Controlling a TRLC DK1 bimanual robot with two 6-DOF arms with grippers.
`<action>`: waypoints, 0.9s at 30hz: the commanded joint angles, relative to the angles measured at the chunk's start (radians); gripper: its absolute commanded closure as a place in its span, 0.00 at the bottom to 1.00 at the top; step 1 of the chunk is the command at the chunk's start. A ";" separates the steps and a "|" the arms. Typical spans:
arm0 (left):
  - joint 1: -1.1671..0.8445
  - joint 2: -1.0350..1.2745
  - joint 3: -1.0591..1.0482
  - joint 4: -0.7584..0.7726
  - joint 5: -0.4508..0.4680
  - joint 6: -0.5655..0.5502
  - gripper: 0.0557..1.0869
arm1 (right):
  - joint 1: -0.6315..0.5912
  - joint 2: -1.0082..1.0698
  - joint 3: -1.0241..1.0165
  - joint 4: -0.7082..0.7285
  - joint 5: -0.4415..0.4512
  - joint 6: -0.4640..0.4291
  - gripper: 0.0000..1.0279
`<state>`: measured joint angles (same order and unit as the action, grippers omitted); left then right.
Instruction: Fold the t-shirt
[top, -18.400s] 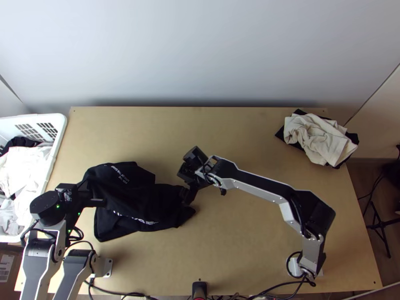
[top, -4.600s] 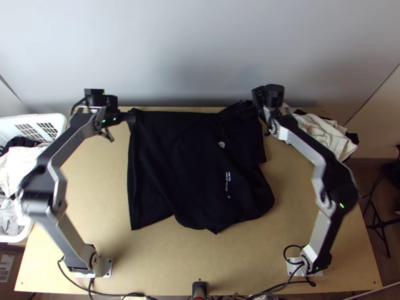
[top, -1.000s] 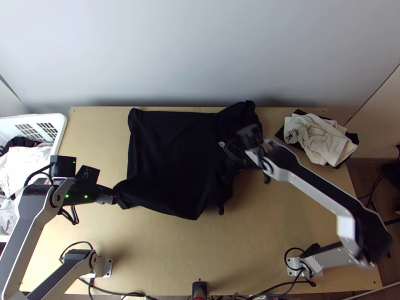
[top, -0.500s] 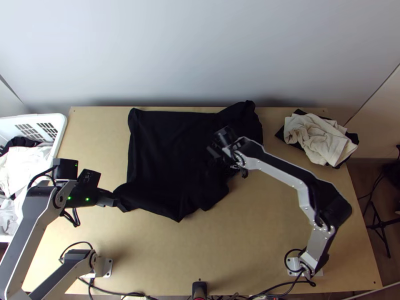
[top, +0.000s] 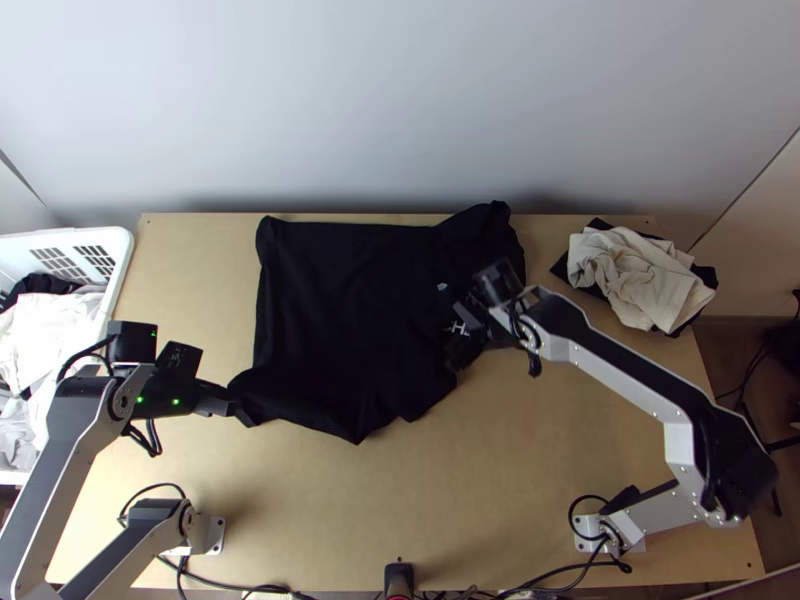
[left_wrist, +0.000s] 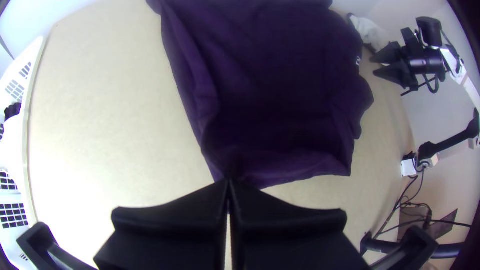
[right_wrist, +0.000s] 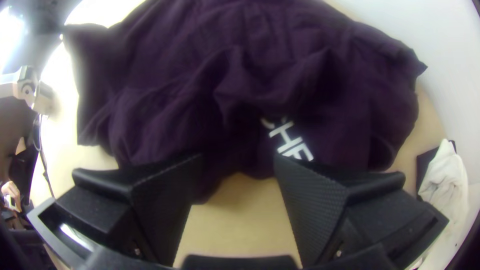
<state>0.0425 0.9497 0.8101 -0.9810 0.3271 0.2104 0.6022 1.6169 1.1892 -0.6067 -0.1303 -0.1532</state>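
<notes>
T-shirt: the black t-shirt (top: 340, 290) lies on the wooden counter (top: 540, 480), from the upper middle of the top view down to its centre. It is spread fairly flat at its upper left and rumpled along its right side.
T-shirt, upper edge: runs along the far edge of the counter.
T-shirt, lower edge: uneven, slanting from the left hand's grip to a point below the centre.
Left hand: at the left of the top view, low beside the shirt, its fingertips (top: 240, 411) clenched on the lower left corner of the cloth. In the left wrist view the left hand (left_wrist: 228, 182) has its two fingers pressed together at the tips, with the cloth between them.
Right hand: right of centre in the top view, at the rumpled right side of the shirt (top: 463, 328). It is released, fingers wide apart.
Lettering: white lettering (right_wrist: 292, 142) shows on the rumpled part, ahead of the right hand's fingers in the right wrist view.
Basket: a white basket (top: 122, 262) at the left edge, with white and dark clothes (top: 55, 325) inside.
Cloth pile: upper right, a cream cloth (top: 640, 275) bunched on top of a black one (top: 706, 276).
</notes>
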 joint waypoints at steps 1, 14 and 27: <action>0.000 -0.015 -0.012 0.004 0.009 0.003 0.97 | 0.036 -0.040 -0.125 -0.028 -0.019 0.004 0.36; -0.001 -0.045 -0.029 -0.004 0.012 0.006 0.97 | 0.067 0.078 -0.115 -0.024 -0.054 0.004 0.37; -0.001 -0.052 -0.042 -0.002 0.013 0.004 0.97 | 0.087 0.121 -0.042 -0.022 -0.089 -0.013 0.64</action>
<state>0.0414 0.9035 0.7746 -0.9825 0.3405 0.2176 0.6773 1.7096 1.1072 -0.6296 -0.2005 -0.1497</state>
